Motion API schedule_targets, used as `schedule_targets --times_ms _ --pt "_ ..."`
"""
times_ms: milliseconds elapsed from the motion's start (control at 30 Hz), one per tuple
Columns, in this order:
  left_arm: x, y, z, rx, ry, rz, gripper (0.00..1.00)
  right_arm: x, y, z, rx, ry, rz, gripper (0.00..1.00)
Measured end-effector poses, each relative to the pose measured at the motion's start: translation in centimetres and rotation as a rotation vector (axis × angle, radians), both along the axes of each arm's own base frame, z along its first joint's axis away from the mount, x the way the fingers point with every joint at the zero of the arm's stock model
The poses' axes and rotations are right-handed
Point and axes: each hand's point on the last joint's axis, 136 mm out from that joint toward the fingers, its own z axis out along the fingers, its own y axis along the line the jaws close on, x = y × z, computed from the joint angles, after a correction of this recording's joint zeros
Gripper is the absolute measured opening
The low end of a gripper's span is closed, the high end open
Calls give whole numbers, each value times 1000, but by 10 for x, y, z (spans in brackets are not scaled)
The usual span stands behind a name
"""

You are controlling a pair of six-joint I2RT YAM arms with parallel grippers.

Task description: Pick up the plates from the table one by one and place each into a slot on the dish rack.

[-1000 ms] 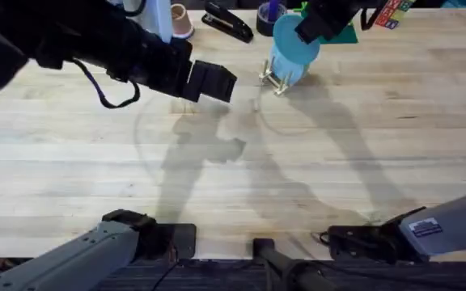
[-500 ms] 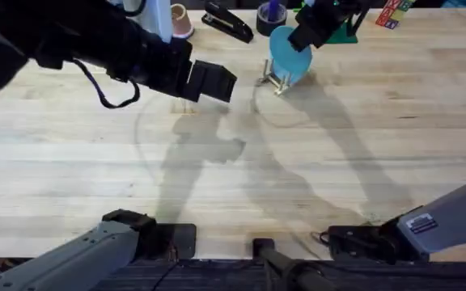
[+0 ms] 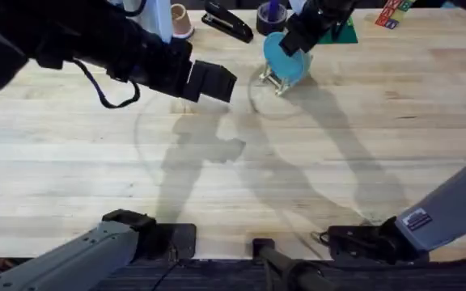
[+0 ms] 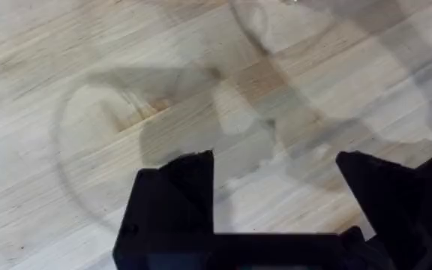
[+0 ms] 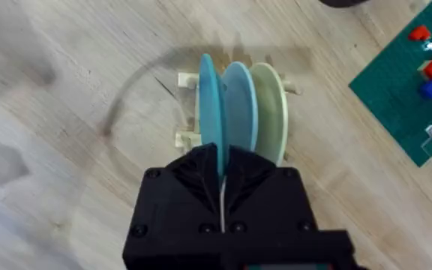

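Three plates stand on edge in the dish rack (image 5: 184,137): a turquoise plate (image 5: 208,97), a light-blue plate (image 5: 240,101) and a cream plate (image 5: 274,112). My right gripper (image 5: 221,166) is shut on the turquoise plate's upper rim. From overhead, the right gripper (image 3: 296,39) sits over the turquoise plate (image 3: 285,58) in the rack (image 3: 274,81) at the far middle of the table (image 3: 233,178). My left gripper (image 4: 276,191) hangs open above bare wood, its fingers (image 4: 177,191) wide apart; overhead it is the left gripper (image 3: 210,82), left of the rack.
Along the far edge lie a black stapler (image 3: 227,21), a small cup (image 3: 182,21) and a dark tape roll (image 3: 269,14). A green baseplate with coloured bricks (image 5: 415,82) lies just beyond the rack. The left arm looms large over the far left.
The right gripper has brought the turquoise plate down and slightly left, from above the rack into a slot beside the light-blue plate. The left arm has not moved.
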Motion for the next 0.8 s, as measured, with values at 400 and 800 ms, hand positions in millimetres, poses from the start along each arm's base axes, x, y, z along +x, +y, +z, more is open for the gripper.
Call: schedule_targets --times_ms 400,800 --pt "0 0 0 0 0 0 994 1 1 -16 -8 37 -6 29" --pt "0 0 0 0 0 0 994 1 1 -16 -6 37 -9 143"
